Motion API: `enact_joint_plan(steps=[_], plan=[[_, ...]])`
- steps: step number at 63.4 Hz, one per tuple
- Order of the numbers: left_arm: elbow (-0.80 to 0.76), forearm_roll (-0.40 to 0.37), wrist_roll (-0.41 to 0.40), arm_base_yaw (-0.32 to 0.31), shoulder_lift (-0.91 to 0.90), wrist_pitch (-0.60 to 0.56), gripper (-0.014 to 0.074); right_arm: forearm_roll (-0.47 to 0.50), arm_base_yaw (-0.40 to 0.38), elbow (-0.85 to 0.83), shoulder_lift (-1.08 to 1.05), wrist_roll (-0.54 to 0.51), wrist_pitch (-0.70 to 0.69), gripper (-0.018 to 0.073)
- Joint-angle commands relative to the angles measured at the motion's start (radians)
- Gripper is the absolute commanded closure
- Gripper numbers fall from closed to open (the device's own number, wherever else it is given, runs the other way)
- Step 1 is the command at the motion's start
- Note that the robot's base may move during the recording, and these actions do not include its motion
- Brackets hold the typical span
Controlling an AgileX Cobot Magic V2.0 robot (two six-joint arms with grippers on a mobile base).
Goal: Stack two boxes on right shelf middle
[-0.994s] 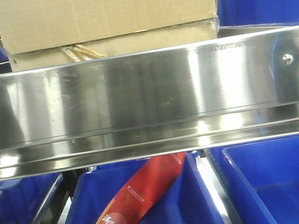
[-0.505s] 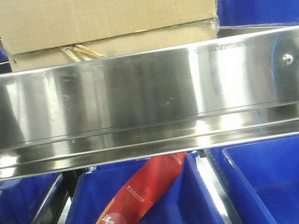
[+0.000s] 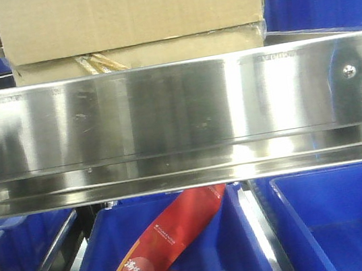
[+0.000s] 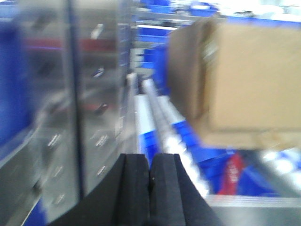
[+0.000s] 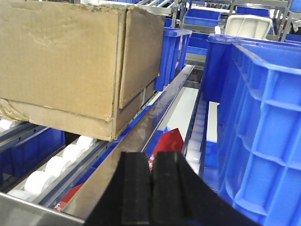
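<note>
The two boxes already sit stacked on the steel shelf [image 3: 177, 109]: the tall box [image 3: 128, 10] rests on the flat box [image 3: 141, 54], toward the left of the rail, long sides running along it. From the right gripper [image 5: 151, 188], pads pressed together and empty, the stack lies up and left, near. The left gripper [image 4: 149, 181], also closed on nothing, has the stack to its right; blur hides which is nearer.
</note>
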Motion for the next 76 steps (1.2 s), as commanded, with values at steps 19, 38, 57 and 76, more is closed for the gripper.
enact_joint_plan(steps=[19,38,57,76], plan=[[0.186,-0.024,0.035,0.022,-0.089,-0.111,0.0708,-0.007,-0.002,0.003,-0.006,-0.005,-0.026,0.0713],[0.186,-0.024,0.035,0.022,-0.089,-0.111,0.0708,-0.007,-0.002,0.003,-0.006,-0.005,-0.028,0.0713],[0.186,-0.024,0.035,0.022,-0.089,-0.111,0.0708,-0.007,-0.002,0.003,-0.006,-0.005,-0.028,0.0713],[0.186,-0.024,0.035,0.022,-0.089,-0.111,0.0708,-0.017,-0.057,0.032,-0.062,0.001,-0.036,0.0713]])
